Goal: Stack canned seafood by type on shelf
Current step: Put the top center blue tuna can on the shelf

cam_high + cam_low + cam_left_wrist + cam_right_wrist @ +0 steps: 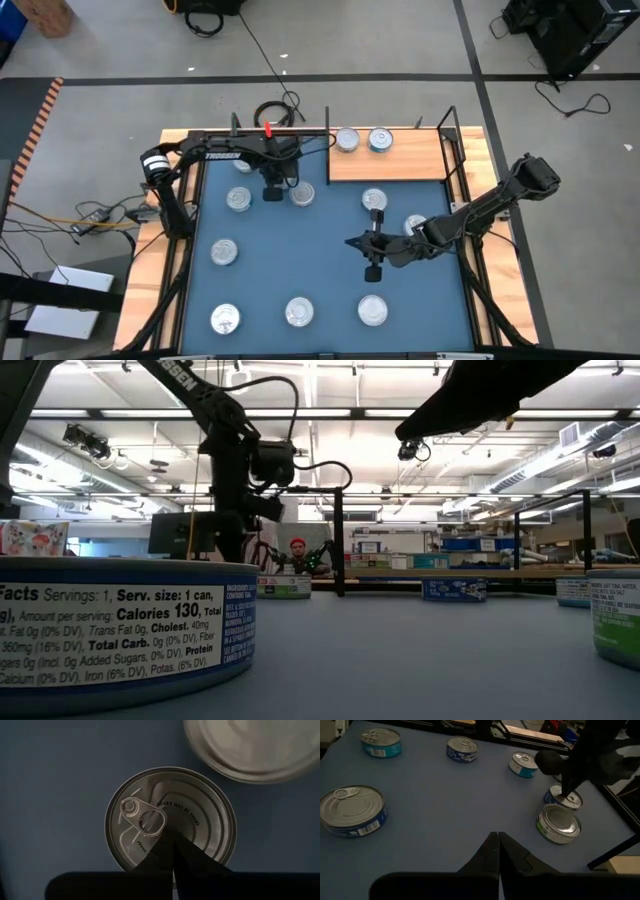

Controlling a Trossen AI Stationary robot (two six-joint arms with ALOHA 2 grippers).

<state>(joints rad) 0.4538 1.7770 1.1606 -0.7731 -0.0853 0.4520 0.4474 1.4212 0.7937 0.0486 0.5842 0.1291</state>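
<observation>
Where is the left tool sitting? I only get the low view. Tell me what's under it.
Observer: The left tool is shut, directly over a pull-tab tin on the blue mat. I cannot tell if it touches the lid.
Operator: Count what's on the shelf.
Observer: Two tins, side by side along the back edge of the shelf, not stacked.
Operator: Report the right tool.
Observer: The right tool is shut and holds nothing. It hovers above the mat, right of centre.
</observation>
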